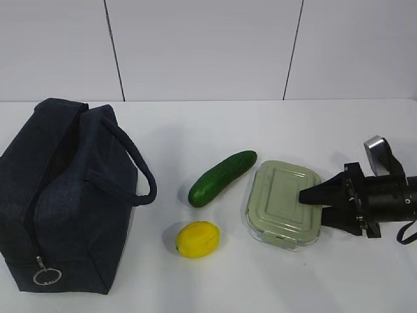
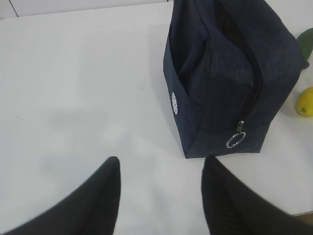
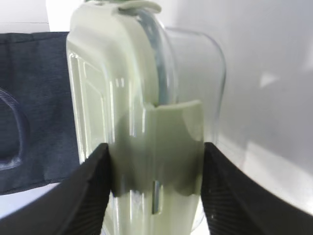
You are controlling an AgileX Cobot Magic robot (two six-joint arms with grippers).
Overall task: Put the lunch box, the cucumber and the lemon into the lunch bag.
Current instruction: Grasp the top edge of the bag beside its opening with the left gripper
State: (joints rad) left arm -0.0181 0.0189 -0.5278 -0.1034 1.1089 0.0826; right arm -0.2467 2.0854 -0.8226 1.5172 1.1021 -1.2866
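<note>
From my exterior feed the right arm (image 1: 391, 195) ran off the right edge, and the lunch bag (image 1: 65, 195) was clipped at the left. On the left wrist cam the cucumber (image 2: 307, 41) was just a sliver at the edge, the lemon (image 2: 305, 101) half cut. Couldn't see inside the bag's dark opening. Right wrist cam: the lunch box (image 3: 142, 122) was blurry and cropped at the bottom.

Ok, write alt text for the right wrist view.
The right hand grips the end of a clear rectangular lunch box with a pale sage-green clip-on lid, one finger on each side. A dark navy fabric lunch bag lies behind on the left.
</note>
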